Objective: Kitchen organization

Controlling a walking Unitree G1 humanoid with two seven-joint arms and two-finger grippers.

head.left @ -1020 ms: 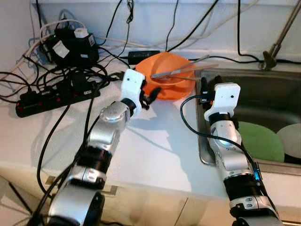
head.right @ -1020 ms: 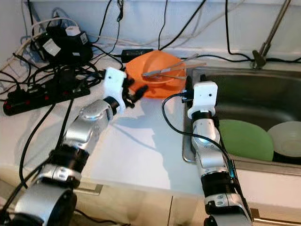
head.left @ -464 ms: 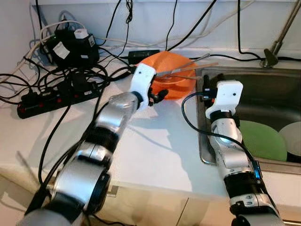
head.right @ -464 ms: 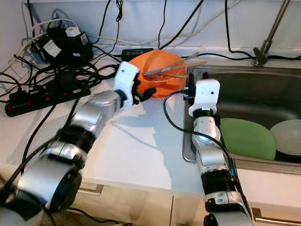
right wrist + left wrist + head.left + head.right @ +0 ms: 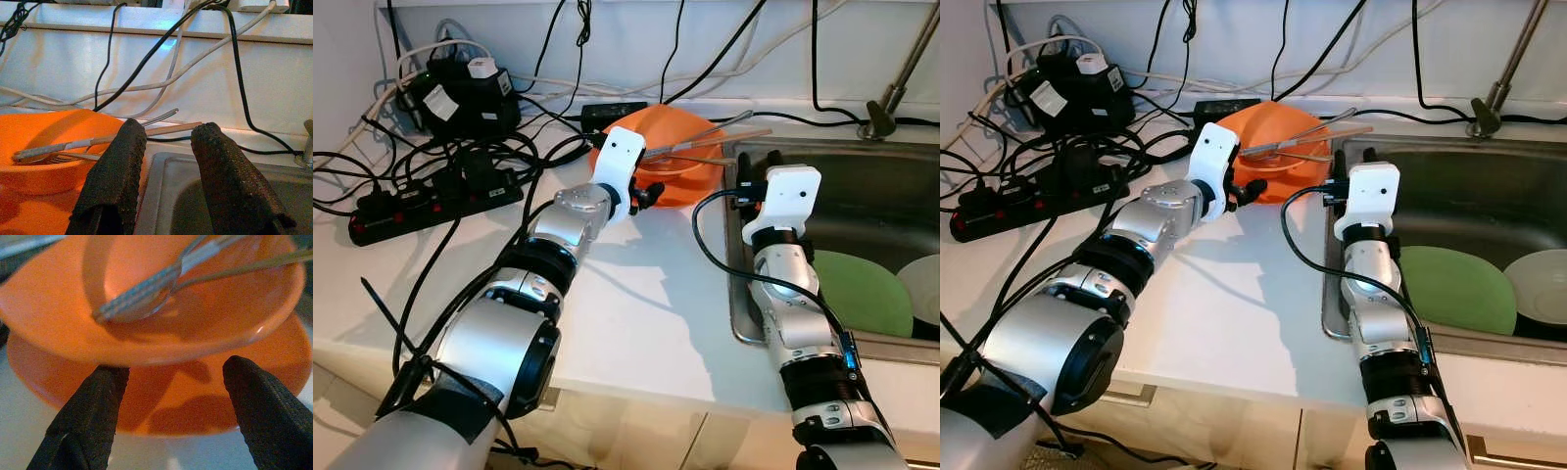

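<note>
An orange bowl (image 5: 677,160) sits on an orange plate (image 5: 693,193) at the back of the white counter, just left of the sink. A metal spoon (image 5: 142,301) and thin sticks (image 5: 710,139) lie in the bowl. My left gripper (image 5: 644,197) is open at the bowl's near side, its fingertips (image 5: 105,382) low over the plate rim and just below the bowl's edge. My right gripper (image 5: 168,134) is open and holds nothing, hovering over the sink's left rim to the right of the bowl.
The steel sink (image 5: 862,191) on the right holds a green plate (image 5: 862,294) and a white dish (image 5: 925,289); a faucet (image 5: 886,98) stands behind. A power strip (image 5: 421,201), a black charger (image 5: 460,98) and tangled cables crowd the back left.
My left arm has reached forward and right, bringing its gripper from the plate's left side up to the bowl's near edge. The right arm has hardly moved.
</note>
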